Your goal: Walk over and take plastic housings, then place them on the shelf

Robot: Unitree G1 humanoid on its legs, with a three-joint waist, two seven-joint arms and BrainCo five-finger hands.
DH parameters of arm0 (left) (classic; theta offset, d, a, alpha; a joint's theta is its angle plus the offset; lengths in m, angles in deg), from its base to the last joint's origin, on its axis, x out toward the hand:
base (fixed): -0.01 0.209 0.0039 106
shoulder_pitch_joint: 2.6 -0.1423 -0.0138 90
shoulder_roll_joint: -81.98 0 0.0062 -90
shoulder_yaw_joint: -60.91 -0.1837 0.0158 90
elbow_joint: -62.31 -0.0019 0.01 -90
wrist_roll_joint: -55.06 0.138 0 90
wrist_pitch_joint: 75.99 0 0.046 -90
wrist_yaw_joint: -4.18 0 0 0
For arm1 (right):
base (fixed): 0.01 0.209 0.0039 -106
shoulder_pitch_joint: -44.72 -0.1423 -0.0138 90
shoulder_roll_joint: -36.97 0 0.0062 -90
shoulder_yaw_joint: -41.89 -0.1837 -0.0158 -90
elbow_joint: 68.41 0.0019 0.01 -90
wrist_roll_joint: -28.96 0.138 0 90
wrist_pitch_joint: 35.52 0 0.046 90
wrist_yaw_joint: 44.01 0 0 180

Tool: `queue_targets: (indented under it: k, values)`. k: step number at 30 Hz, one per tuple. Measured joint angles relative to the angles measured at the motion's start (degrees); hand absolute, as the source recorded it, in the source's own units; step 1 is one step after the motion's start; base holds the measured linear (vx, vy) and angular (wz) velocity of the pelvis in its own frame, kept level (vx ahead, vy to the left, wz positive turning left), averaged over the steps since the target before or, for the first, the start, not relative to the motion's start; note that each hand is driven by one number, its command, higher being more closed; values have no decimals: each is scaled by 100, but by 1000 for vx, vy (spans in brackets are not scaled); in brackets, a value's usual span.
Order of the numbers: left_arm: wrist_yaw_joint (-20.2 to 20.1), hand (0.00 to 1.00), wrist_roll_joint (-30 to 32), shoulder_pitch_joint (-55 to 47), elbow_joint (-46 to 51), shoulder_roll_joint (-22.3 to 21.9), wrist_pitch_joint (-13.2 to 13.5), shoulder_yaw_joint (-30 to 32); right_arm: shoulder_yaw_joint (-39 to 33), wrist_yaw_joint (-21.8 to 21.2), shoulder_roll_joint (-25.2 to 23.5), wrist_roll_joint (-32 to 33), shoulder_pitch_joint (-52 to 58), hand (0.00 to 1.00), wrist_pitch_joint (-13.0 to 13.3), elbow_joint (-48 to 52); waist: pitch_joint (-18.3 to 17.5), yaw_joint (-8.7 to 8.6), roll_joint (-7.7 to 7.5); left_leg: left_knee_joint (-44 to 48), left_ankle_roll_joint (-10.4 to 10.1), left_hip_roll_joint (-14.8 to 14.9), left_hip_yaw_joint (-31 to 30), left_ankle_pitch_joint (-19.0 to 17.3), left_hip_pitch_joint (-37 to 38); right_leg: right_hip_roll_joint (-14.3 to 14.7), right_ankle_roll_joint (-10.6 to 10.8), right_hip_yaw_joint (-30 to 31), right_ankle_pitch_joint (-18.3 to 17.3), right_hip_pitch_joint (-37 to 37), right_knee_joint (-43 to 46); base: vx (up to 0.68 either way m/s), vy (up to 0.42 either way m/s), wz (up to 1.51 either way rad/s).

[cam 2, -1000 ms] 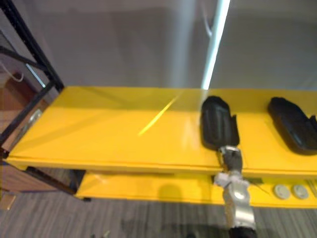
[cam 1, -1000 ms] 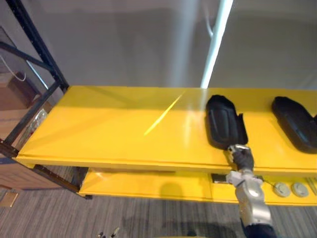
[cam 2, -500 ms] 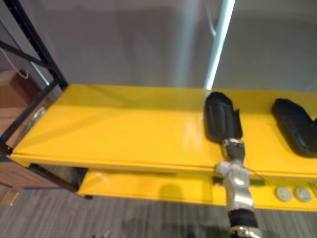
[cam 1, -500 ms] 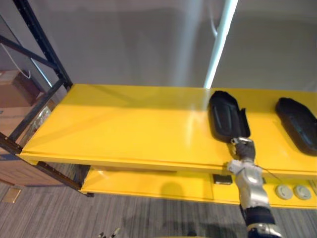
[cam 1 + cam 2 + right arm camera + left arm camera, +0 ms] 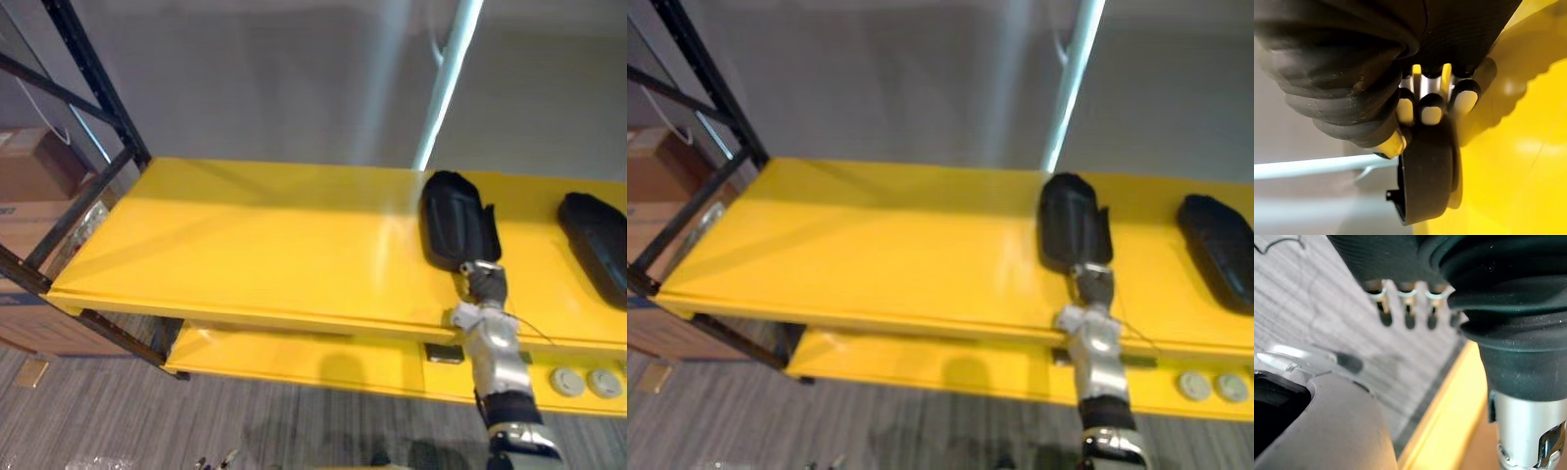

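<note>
1. Near zone. Grey ribbed carpet point(image 5: 196, 421) is covering the floor along the bottom of the frame. In the left wrist view, the left hand point(image 5: 1409, 316) is hanging above this carpet, fingers loosely extended and holding nothing.

2. Right hand. The right hand point(image 5: 485, 284) is reaching up from the lower right and is sitting at the front lip of the yellow shelf point(image 5: 245, 245). In the right wrist view its fingertips point(image 5: 1431, 113) are curling over the near end of the black plastic housing point(image 5: 456, 220), with the thumb against one side, so the hand is clamping on that end.

3. Task item. The housing is resting on the shelf, right of centre. Its long axis is running from near to far, leaning slightly toward the upper left. Its rounded end is pointing at the wall, and its notched end is sitting in the hand.

4. Second housing point(image 5: 598, 240). This is lying on the same shelf at the right edge of the frame, well apart from the first and angled alike.

5. Structure. A lower yellow level point(image 5: 294, 357) is showing under the shelf, carrying two round discs point(image 5: 568, 382) at lower right. A black rack frame point(image 5: 98, 93) is rising at upper left, with cardboard boxes point(image 5: 39, 171) beyond it.

6. Far zone. A grey wall point(image 5: 245, 78) is closing the background, and a pale pole point(image 5: 446, 83) is standing before it at upper right.
</note>
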Motion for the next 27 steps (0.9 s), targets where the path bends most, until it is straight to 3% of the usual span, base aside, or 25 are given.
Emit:
queue_targets:
  k: [2,6,7,10,15,16,20,26,27]
  values:
    - [0,0,1,4,76,-1,7,0,21,-108,-13,-3,108,100,56,260,4,-5,-3,-18,0,6,7,0,-1,2,0,9,0,-13,0,0,0,0]
    - [22,0,2,33,144,-6,13,20,95,-178,-108,-229,908,100,425,2066,17,-21,-29,-63,-1,22,65,-1,-4,6,1,69,-1,-76,0,18,13,-7]
    - [30,0,4,51,144,-6,13,49,114,-222,-117,-246,1175,0,604,2662,37,-46,-67,-65,0,27,136,-5,3,12,2,145,1,-105,0,24,22,-19]
    - [69,0,48,71,129,-4,-2,59,130,-385,-181,-225,1554,0,779,3296,64,-172,-154,-62,0,35,174,-16,18,24,3,194,1,-109,1,7,11,-10]
    - [66,0,99,150,-68,18,-60,130,218,-442,-331,-483,2124,0,964,3646,-6,-182,-187,-5,-42,100,451,-129,113,94,0,447,2,-113,1,-11,6,-28]
    - [65,0,111,210,-196,16,-70,154,254,-354,-340,-511,2246,0,1126,3671,-19,-209,-167,66,-38,111,494,-179,110,101,0,497,3,-113,1,-3,5,-17]
    - [62,0,326,262,-479,13,-96,140,269,149,-588,-445,2596,0,1317,3615,-134,-282,-65,139,-44,122,655,-267,131,115,3,660,5,-149,1,6,11,-21]
    - [62,0,553,376,-760,163,-191,-249,214,944,-1042,-769,3233,0,1469,2346,-195,-336,10,144,-57,136,920,-335,233,161,6,909,21,-203,2,-4,3,-22]
    - [64,0,579,393,-792,176,-204,-296,219,1002,-1059,-794,3284,0,1594,2216,-198,-342,23,149,-61,139,969,-353,261,173,7,971,29,-208,2,-17,-5,-27]
